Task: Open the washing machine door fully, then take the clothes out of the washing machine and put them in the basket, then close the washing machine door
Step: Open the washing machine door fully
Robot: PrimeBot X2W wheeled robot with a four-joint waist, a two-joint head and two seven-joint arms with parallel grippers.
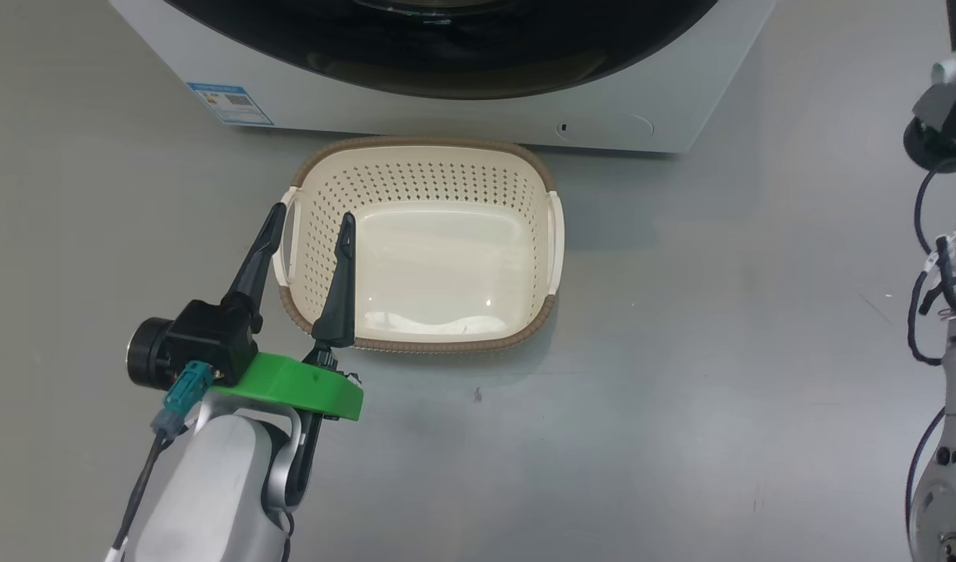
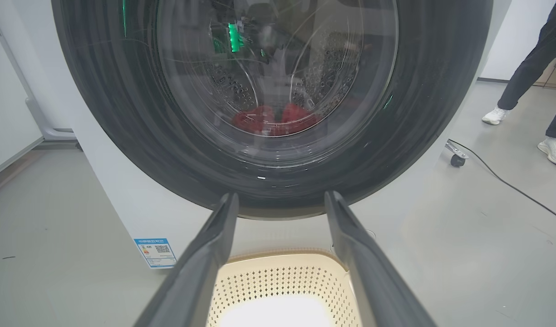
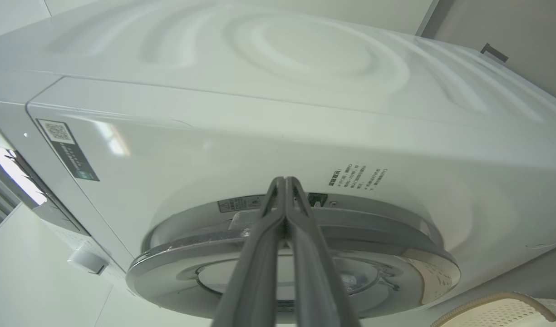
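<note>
Head view: the washing machine (image 1: 446,117) runs along twelve o'clock, and the black rim of the washing machine door (image 1: 446,70) sits shut against it. A blue label (image 1: 229,103) sits at eleven o'clock, its print too small to read. The basket (image 1: 423,148) stands on the floor just in front of the machine. My left claw (image 1: 313,212) hangs over the basket's nine o'clock edge, spread wide and gripping nothing.

Left wrist view: my left fingers (image 2: 214,245) frame the door's six o'clock edge without touching it. The clothes (image 2: 278,120) show red through the glass, low in the drum. The blue label carries a square code at seven o'clock. A person's legs (image 2: 532,68) stand at two o'clock.

Right wrist view: my right claw (image 3: 284,181) is clenched on nothing, its tips at the door's rim; I cannot tell whether they touch. A dark sticker (image 3: 66,147) with a square code sits at nine o'clock, and small printed lines (image 3: 357,175) at three o'clock of my tips are illegible.
</note>
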